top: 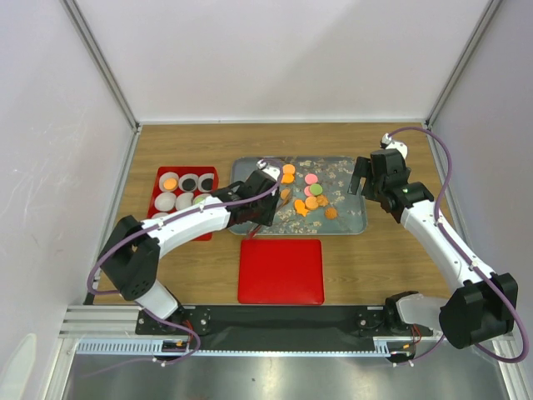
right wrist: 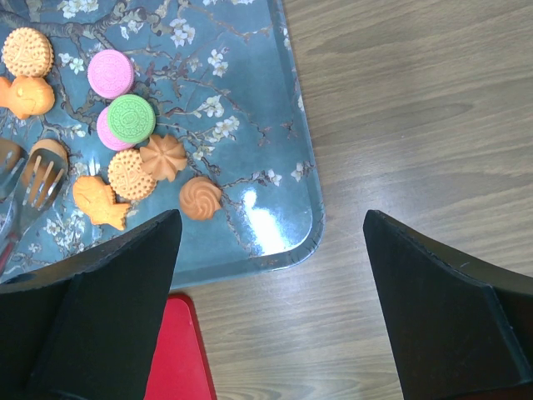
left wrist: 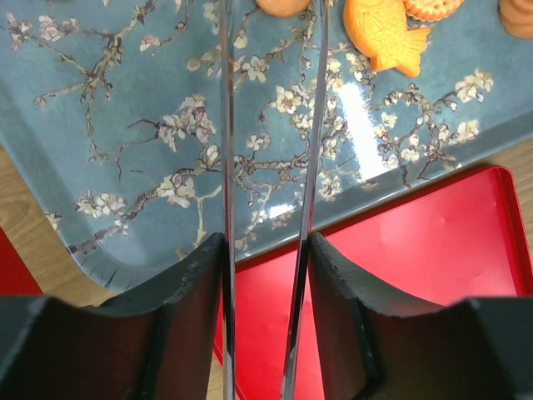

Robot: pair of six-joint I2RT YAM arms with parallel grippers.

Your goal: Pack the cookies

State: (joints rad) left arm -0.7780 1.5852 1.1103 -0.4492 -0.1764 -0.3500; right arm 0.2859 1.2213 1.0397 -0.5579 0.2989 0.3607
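The cookies (top: pixel 309 197) lie in a loose cluster on the blue flowered tray (top: pixel 350 222): orange, pink (right wrist: pixel 111 72) and green (right wrist: pixel 131 117) rounds, and fish-shaped orange ones (left wrist: pixel 383 37). My left gripper (left wrist: pixel 265 250) is shut on metal tongs (left wrist: pixel 226 167), whose two blades reach out over the tray. The forked tong tips (right wrist: pixel 37 179) sit at an orange cookie (right wrist: pixel 50 150); I cannot tell whether it is pinched. My right gripper (right wrist: pixel 272 250) hangs open over the tray's right corner and bare wood, with nothing between its fingers.
A red box (top: pixel 158 179) with white paper cups (top: pixel 169 180), some holding cookies, stands left of the tray. A flat red lid (top: pixel 281 271) lies in front of the tray, near the table's front edge. White walls enclose the table on three sides.
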